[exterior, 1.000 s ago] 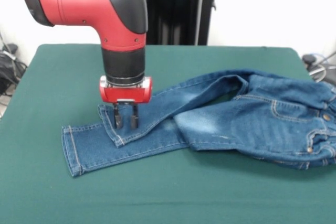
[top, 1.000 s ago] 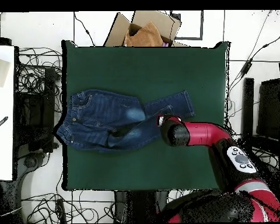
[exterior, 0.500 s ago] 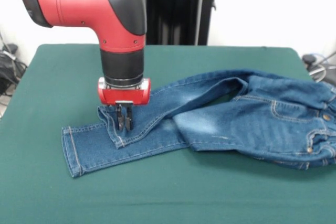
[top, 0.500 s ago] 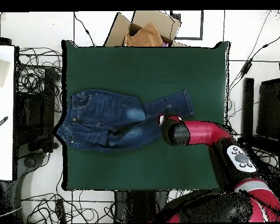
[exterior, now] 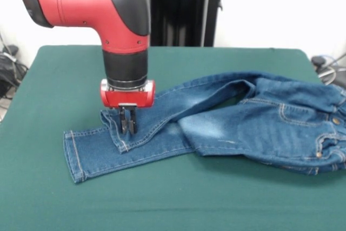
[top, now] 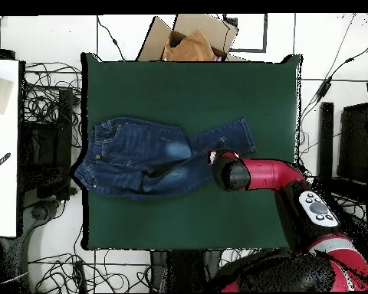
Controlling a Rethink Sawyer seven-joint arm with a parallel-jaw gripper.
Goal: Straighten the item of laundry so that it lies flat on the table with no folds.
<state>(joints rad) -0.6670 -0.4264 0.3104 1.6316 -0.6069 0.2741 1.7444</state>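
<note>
Nearest in the front view is bare table [exterior: 178, 204], dark green and much larger than the garment on it. Just beyond lie the jeans [exterior: 259, 128], spread across the middle and right of the cloth, with the gathered waistband hanging at the right edge. One leg [exterior: 97, 150] runs out to the left and lies flat, its hem toward the near left. The other leg [exterior: 184, 98] is crossed over it from the far right, so its hem [exterior: 116, 131] sits on top of the flat leg. A thick fold bunches up at the knee, right of centre.

The gripper [exterior: 127, 127] comes straight down onto that crossed hem, its fingers pressed together and pinching the denim at the cuff. In the overhead view the arm [top: 264, 174] reaches in from the right, and its head covers the cuff there.

Denim this small looks light and limp but fairly stiff at the seams, so it should drag across the felt rather than slide freely. The doubled, stitched hem seems the soundest place to hold; a pinch in the single layer mid-leg would likely just raise a tent. In front of the table a cardboard box [top: 188, 38] sits on the floor.
</note>
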